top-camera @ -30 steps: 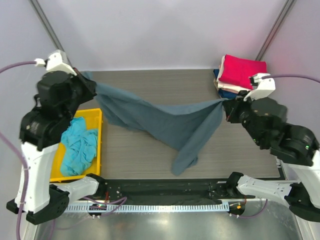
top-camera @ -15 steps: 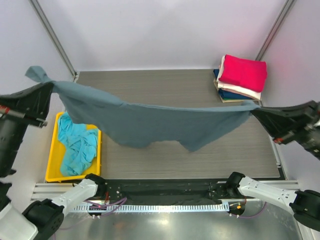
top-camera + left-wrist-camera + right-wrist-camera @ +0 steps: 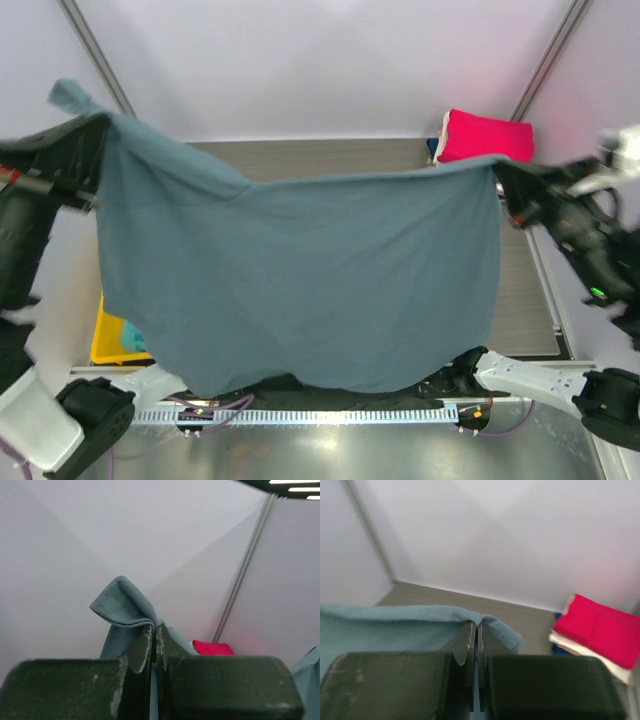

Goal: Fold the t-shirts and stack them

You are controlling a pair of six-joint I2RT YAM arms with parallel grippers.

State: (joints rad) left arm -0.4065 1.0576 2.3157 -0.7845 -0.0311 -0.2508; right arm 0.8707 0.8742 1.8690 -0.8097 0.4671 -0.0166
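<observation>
As it rose, grey tee (image 3: 300, 280) unfurled, approx flat

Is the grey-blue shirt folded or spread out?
Spread: the grey-blue shirt hangs as one flat sheet between the left gripper and right gripper.

grey-blue tee (image 3: 300, 280): spread wide, hanging aloft | crimson tee (image 3: 485, 138): folded, far right | teal tee (image 3: 134, 337): mostly hidden

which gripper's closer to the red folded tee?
Right. The right gripper, shut on one corner of the grey shirt, is right beside the red tee in the top view. The left gripper grips the other corner, far across on the left.
</observation>
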